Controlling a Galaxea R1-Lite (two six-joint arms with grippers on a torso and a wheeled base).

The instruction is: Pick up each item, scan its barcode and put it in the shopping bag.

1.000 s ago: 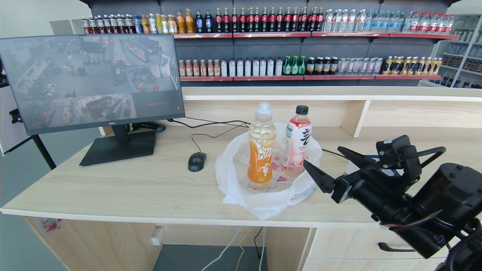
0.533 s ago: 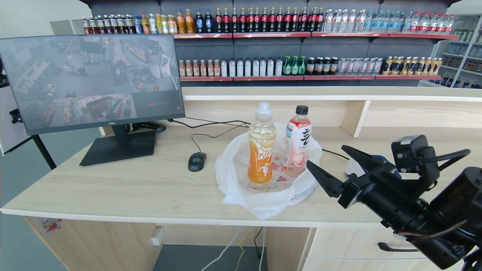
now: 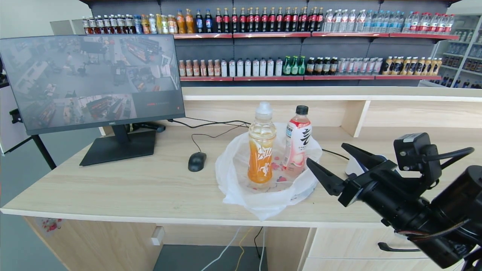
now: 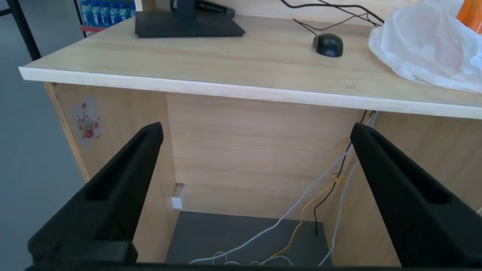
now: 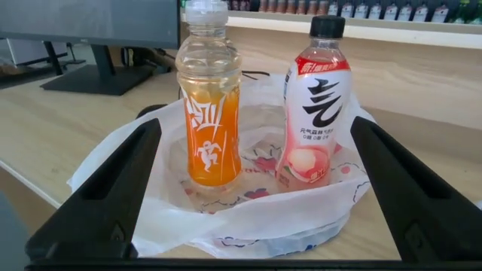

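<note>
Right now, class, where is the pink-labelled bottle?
In the head view the pink-labelled bottle stands upright in the shopping bag on the counter, just right of the orange bottle.

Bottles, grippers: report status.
Right gripper open, empty, beside bag. Left gripper open, low, facing desk front. Orange bottle, pink bottle upright in bag. No obstruction.

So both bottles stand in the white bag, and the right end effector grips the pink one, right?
No. The orange bottle and pink bottle stand in the white bag, but the right end effector is open beside it, gripping nothing, as the head view shows.
</note>
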